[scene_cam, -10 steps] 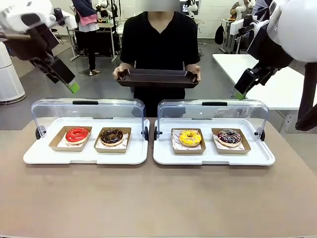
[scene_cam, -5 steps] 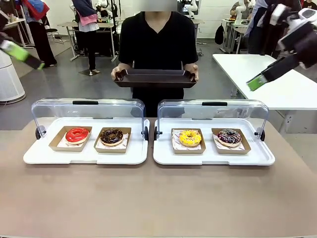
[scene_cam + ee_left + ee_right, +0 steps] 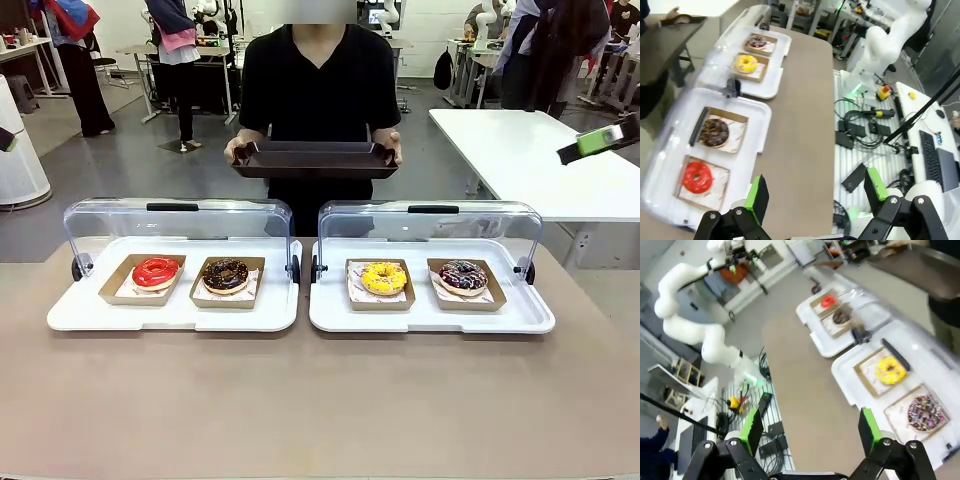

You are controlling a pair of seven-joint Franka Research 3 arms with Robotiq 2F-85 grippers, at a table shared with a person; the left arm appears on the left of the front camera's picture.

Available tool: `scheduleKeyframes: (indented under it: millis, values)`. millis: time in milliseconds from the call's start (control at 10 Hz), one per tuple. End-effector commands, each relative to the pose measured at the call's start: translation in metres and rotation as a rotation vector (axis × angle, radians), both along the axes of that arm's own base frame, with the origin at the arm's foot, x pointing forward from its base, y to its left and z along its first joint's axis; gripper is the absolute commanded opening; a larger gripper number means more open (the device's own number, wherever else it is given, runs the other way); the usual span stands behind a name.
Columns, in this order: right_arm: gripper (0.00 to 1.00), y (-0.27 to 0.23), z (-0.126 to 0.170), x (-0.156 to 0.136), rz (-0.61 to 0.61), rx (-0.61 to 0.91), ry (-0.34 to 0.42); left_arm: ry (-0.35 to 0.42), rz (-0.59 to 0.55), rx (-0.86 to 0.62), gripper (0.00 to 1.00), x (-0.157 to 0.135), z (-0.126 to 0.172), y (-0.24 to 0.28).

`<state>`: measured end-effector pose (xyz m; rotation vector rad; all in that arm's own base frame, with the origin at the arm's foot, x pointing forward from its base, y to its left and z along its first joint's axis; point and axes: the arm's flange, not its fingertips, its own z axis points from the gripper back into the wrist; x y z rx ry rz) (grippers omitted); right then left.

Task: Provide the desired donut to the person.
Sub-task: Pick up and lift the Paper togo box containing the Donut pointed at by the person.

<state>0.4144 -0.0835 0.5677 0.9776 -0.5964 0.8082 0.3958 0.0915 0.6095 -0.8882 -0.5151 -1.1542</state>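
The person stands at the far side of the table, holding an empty dark brown tray point(image 3: 315, 158) with both hands. Four donuts lie in paper boats: red point(image 3: 156, 272) and chocolate point(image 3: 226, 275) in the left white case point(image 3: 60, 318), yellow point(image 3: 384, 278) and dark sprinkled point(image 3: 463, 276) in the right case point(image 3: 535, 320). My left gripper point(image 3: 817, 192) is open, high above the table's left end, with the red donut point(image 3: 696, 177) below it. My right gripper point(image 3: 810, 429) is open too, high over the right end out past the right case. One green pad point(image 3: 600, 140) shows at the front view's right edge.
Both cases have their clear lids point(image 3: 175, 215) tipped back and open. The near half of the brown table point(image 3: 320, 400) is bare. A white table point(image 3: 520, 150) stands behind at the right. Cables and a keyboard point(image 3: 932, 150) lie on the robot's side of the table.
Both arms have swung up and outward, from beside the lids to the picture's edges. The person has kept the tray where it was, and the donuts have not moved.
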Motion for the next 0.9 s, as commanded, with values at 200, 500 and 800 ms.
scheduleKeyframes:
  millis: [200,500,800]
  values:
    - [1.00,-0.017,-0.001,0.000,-0.040,0.029,-0.036,-0.115,0.034,-0.027,1.00,-0.009,0.005,0.015]
    - [1.00,-0.028,0.001,-0.007,-0.071,0.034,-0.055,-0.157,0.126,-0.002,1.00,-0.018,0.007,0.025]
    - [1.00,-0.028,0.002,-0.010,-0.057,0.017,-0.056,-0.176,0.183,0.023,1.00,-0.022,0.009,0.023]
